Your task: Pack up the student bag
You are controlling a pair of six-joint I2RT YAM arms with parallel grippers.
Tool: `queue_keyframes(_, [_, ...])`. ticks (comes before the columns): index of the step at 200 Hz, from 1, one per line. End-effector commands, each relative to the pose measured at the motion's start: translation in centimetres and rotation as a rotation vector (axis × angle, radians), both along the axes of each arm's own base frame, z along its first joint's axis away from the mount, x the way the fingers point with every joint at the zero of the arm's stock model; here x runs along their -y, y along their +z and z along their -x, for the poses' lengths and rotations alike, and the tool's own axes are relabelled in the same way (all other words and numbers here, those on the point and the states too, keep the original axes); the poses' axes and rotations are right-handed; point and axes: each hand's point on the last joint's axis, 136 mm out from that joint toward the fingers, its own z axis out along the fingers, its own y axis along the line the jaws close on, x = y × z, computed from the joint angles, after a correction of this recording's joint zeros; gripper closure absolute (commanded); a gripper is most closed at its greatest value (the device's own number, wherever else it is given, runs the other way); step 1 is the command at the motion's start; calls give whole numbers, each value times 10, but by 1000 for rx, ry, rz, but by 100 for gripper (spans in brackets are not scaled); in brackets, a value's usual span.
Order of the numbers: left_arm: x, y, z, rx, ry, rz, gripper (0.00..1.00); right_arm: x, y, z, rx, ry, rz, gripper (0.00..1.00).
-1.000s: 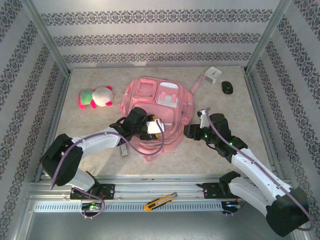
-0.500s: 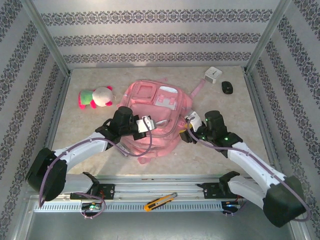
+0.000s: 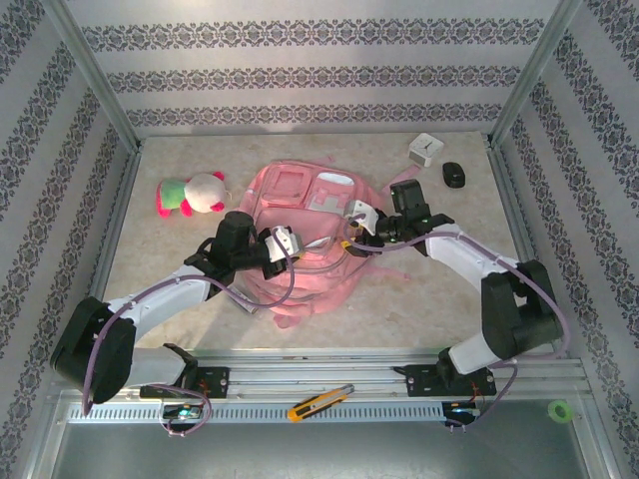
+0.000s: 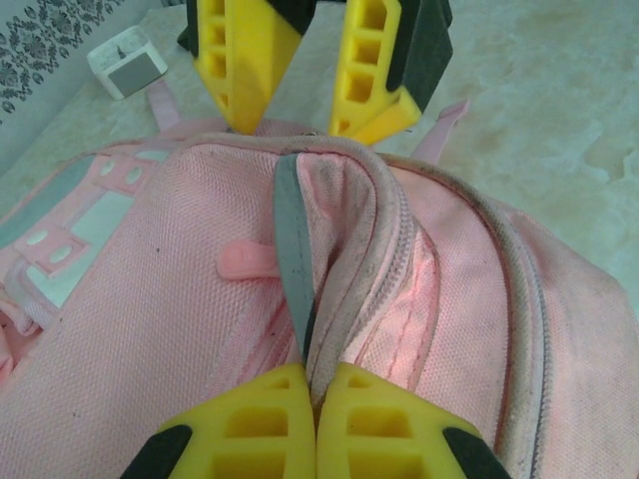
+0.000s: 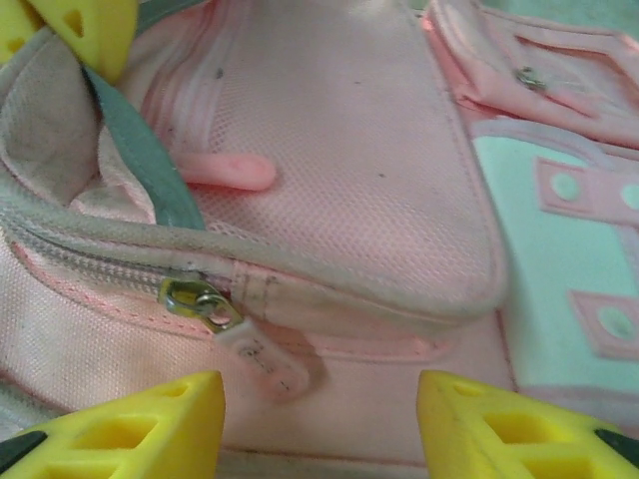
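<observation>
One side pinned, the other poised

The pink student bag lies mid-table between the arms. The left gripper is clamped on its grey trim, and the right gripper hangs half-open (empty) over the zip pull. That thin pinch may slip once the zip drags, or the right jaws could catch fabric instead.

student bag — cropped at edges, inside hidden

I see the overhead view bright and even, lit from above. The arms cast soft, short shadows on the surface. Wrist views are sharp on the student bag weave; far corners blur.
</observation>
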Motion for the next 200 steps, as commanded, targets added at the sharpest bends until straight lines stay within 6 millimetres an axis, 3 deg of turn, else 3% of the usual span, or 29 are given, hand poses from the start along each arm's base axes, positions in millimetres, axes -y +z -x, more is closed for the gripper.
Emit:
queue_keyframes(1, [10, 34, -2, 76, -58, 107, 100, -14, 11, 14, -13, 136, -74, 48])
queue_keyframes(85, [15, 39, -8, 72, -68, 126, 100, -18, 18, 48, -197, 235, -111, 56])
queue_keyframes(159, [16, 42, -9, 77, -68, 137, 100, -18, 15, 24, -271, 148, -97, 69])
queue_keyframes(174, [15, 43, -9, 82, -62, 136, 100, -18, 14, 22, -281, 133, -88, 76])
queue_keyframes(200, [9, 44, -23, 79, 34, 139, 100, -15, 14, 25, -286, 113, -77, 100])
